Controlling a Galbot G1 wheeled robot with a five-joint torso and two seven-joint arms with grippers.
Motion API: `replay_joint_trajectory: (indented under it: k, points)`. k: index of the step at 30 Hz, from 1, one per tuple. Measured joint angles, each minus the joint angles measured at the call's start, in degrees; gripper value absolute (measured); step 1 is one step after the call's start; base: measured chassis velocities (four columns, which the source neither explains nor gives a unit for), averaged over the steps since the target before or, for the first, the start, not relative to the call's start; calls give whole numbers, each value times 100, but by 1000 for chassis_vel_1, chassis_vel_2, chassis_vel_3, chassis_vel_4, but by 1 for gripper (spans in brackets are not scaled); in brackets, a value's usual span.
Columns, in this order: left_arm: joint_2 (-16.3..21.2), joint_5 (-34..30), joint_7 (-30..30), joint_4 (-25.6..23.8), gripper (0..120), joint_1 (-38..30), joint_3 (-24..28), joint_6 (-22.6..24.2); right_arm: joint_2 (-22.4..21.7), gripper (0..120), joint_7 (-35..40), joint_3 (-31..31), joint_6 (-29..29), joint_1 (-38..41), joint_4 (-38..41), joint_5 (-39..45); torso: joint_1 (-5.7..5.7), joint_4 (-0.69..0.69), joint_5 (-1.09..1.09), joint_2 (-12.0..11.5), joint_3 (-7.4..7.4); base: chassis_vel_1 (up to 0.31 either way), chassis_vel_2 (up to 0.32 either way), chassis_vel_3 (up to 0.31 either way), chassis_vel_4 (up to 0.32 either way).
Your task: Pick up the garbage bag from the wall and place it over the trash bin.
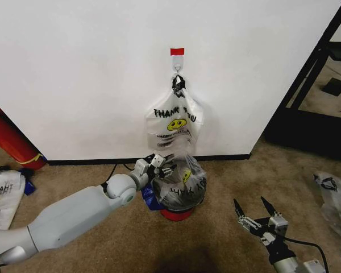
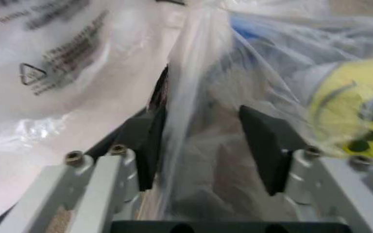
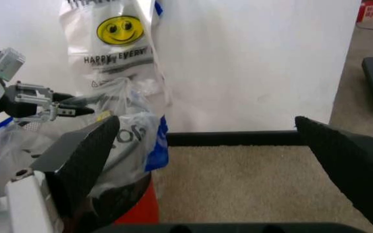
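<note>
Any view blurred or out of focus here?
Left wrist view: soft all over, the garbage bag too close, left gripper fingers blurred. Right wrist view: right gripper pads defocused, wall sharp. Head view: sharp.

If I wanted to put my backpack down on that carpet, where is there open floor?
Bare carpet lies between the trash bin and the right gripper, running back to the wall. It is crowded at the bin itself, where the left gripper works the garbage bag, and by a bag at each side edge.
</note>
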Motion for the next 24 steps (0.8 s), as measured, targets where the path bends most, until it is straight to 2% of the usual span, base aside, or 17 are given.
replay_joint_trajectory:
  k: [6,7,12,15,19,21,23,24]
  points:
    - [172,-316,100,-49,17,-496,620,304,-28,100,0,-74,14,8,-10,-17,0,0,0,0,0,0,0,0,0]
    - [172,-316,100,-49,17,-496,620,304,-28,100,0,-74,14,8,-10,-17,0,0,0,0,0,0,0,0,0]
    - [178,-481,8,-195,2,-583,637,491,-25,100,0,-77,30,4,-20,-15,0,0,0,0,0,0,0,0,0]
    - [200,-566,-83,-318,2,-535,545,540,-19,100,0,-77,33,20,-47,-15,0,-3,-1,0,0,0,0,0,0]
    - [281,-931,-500,-672,2,-298,151,789,-5,100,6,-103,33,65,-104,-15,0,0,0,0,0,0,0,0,0]
    - [350,-1369,-996,-1063,1,52,-330,1028,-2,100,16,-125,23,98,-129,-2,0,0,0,0,0,0,0,0,0]
    - [359,-1426,-1060,-1114,1,101,-391,1053,-2,100,19,-127,18,105,-130,2,0,0,1,0,0,0,0,0,0]
    - [399,-1721,-1379,-1390,1,395,-740,1182,-5,100,36,-133,-8,125,-131,24,0,-1,1,0,0,0,0,0,0]
